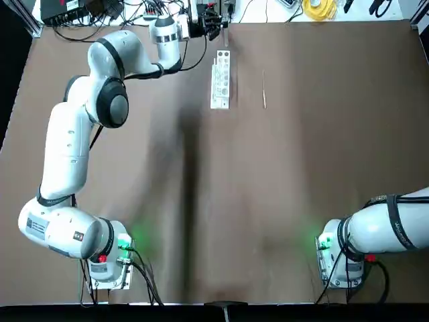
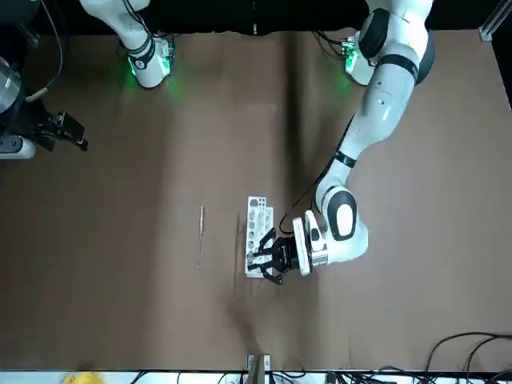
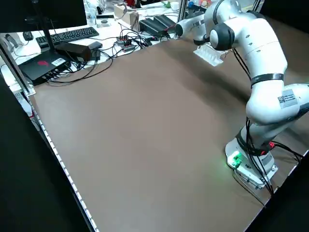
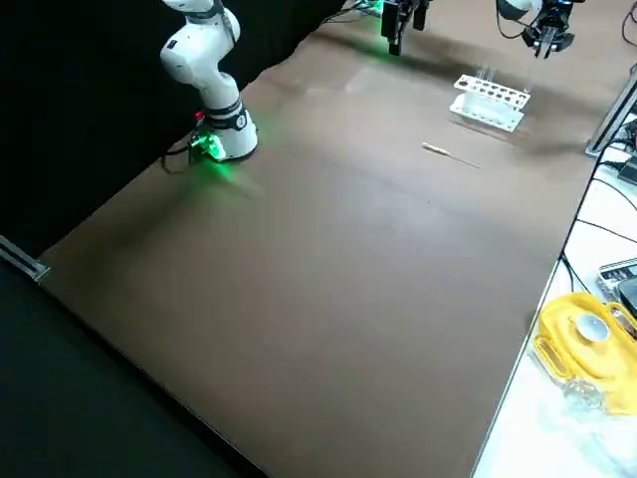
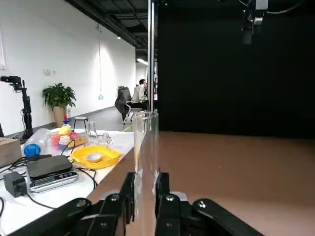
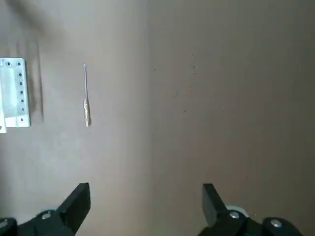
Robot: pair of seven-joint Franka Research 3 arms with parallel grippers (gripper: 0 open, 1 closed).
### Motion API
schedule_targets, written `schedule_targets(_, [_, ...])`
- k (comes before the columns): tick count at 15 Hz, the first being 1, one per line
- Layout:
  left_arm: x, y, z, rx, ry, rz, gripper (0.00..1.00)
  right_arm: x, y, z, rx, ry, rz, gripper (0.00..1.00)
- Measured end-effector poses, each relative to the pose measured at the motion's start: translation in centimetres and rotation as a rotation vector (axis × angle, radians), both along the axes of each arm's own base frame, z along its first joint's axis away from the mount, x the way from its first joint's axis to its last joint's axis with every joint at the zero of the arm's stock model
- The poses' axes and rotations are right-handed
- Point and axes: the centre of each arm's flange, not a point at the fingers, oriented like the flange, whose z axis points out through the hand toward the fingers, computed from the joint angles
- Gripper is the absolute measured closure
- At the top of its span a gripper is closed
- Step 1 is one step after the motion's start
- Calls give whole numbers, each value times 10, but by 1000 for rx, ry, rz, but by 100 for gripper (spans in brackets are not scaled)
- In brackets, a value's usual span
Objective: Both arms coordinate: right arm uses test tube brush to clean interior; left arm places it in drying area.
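Tube (image 5: 145,162) pinched in left claw (image 5: 145,189); right claw (image 6: 146,201) wide, empty.

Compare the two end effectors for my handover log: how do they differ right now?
The left end effector is shut on a clear test tube, reaching out at the table's far edge by the white rack. The right end effector is open and empty, high above the table, looking down on the test tube brush. Both are black and two-fingered.

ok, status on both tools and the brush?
Left tool shut on a clear test tube, at the far end of the white rack. Right tool open, high above the table. Test tube brush flat beside the rack, untouched. Nothing in the way.
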Motion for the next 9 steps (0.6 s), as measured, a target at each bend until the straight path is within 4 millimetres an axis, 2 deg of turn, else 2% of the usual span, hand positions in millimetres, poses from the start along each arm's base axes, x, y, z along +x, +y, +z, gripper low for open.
schedule_targets(5, [-2,1,26,18,119,5,77,0,0,0,0,0,0,0])
schedule_targets(7, [-6,3,34,40,224,7,77,0,0,0,0,0,0,0])
schedule_targets(9, [-14,7,48,66,422,21,77,0,0,0,0,0,0,0])
